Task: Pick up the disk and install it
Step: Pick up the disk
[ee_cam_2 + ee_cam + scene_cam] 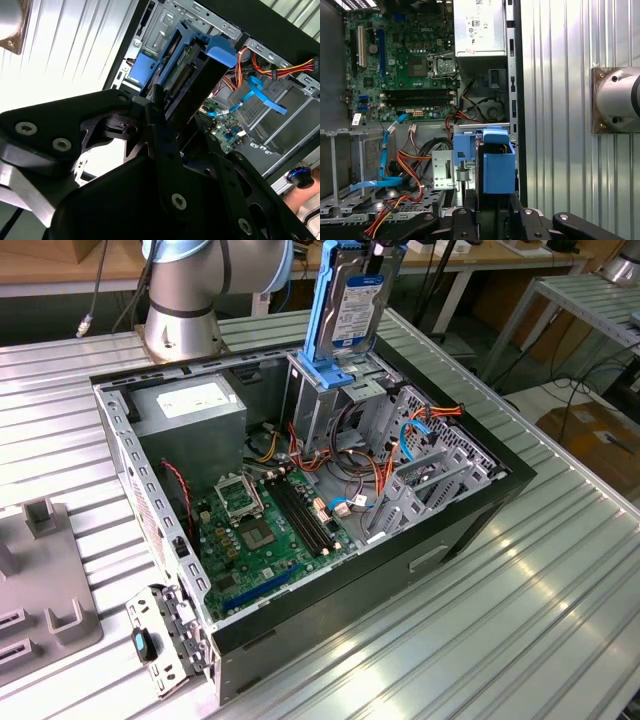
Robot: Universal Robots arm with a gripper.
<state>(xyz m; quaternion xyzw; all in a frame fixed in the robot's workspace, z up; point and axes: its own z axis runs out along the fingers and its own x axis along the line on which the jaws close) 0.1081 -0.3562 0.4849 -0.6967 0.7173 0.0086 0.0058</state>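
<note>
My end effector [492, 206] is closed on the one disk [354, 300], upright just above the one drive cage [306, 410] in the one open computer case [450, 540].

Setting is reading as a robotics lab or test workshop. A robot arm base [180, 315] is standing on a ribbed aluminium table [540, 620]. An open computer case [470, 525] is lying on it, motherboard [250, 530] showing, and the arm is holding the disk [352, 300] above. A grey fixture [45, 590] is sitting at the exterior view's left. A metal bench [600, 300] and a cardboard box [590, 435] are standing behind.
</note>
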